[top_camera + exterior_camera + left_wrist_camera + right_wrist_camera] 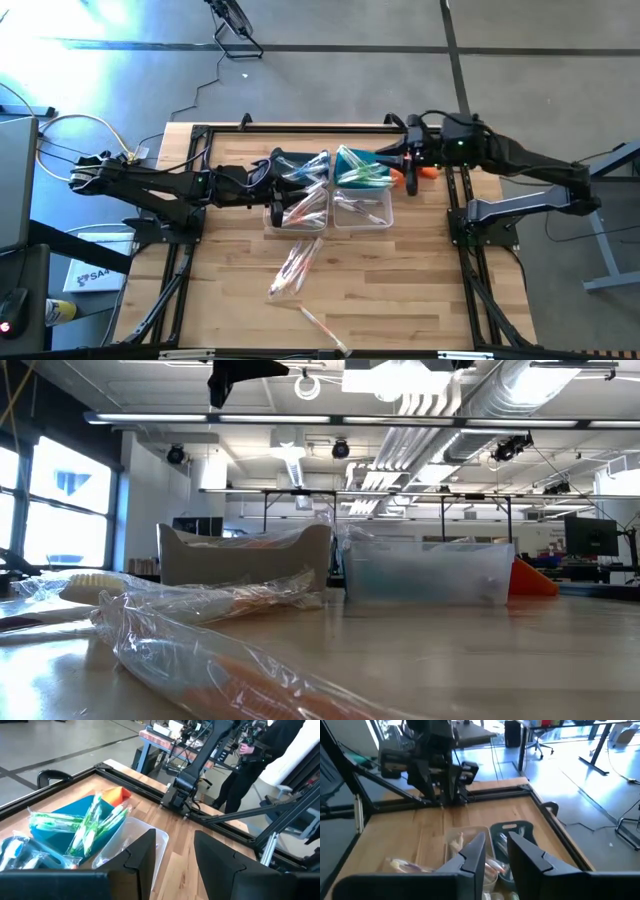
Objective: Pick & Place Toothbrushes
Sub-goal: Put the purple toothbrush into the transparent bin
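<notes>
**Toothbrushes sorted by colour, strays left on the table**

Toothbrushes (298, 268) lie loose at lower centre of the high view; others fill the bins (362, 212) at centre. My left gripper (172, 857) hovers over the bins, fingers apart, empty. My right gripper (497, 855), fingers narrowly apart, holds nothing I can see. I'd descend squarely, pinching one wrapper only.

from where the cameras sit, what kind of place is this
Probably a robotics lab or open workshop, not a home: exposed ceiling ducts overhead, metal-framed workbenches behind the wooden table, and a person standing beside another robot arm.
</notes>
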